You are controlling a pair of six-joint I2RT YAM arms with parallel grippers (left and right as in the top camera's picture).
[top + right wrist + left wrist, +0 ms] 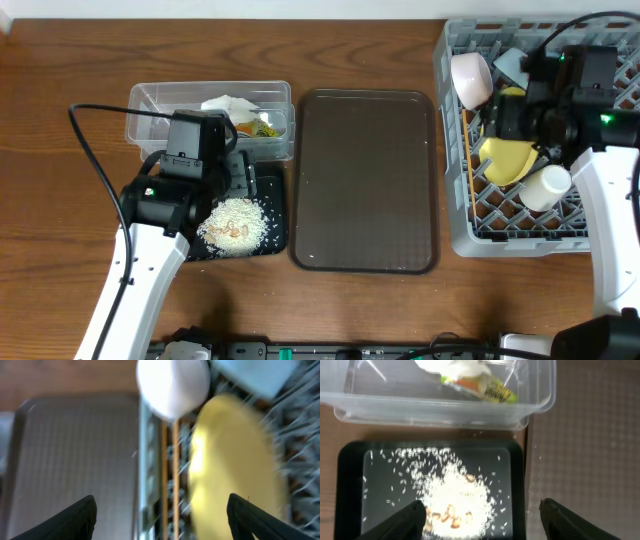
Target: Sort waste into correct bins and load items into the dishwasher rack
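Observation:
The clear tub holds the white napkin and the green-yellow wrapper; both also show in the left wrist view, napkin and wrapper. The black tray holds the rice scraps. My left gripper is open and empty high above the rice. The grey rack holds the pinkish bowl, blue bowl, yellow plate and white cup. My right gripper is open and empty above the chopsticks, beside the plate.
The dark brown serving tray lies between the bins and the rack with nothing on it. The rack's left wall runs next to the chopsticks. Both arm cables hang over the table.

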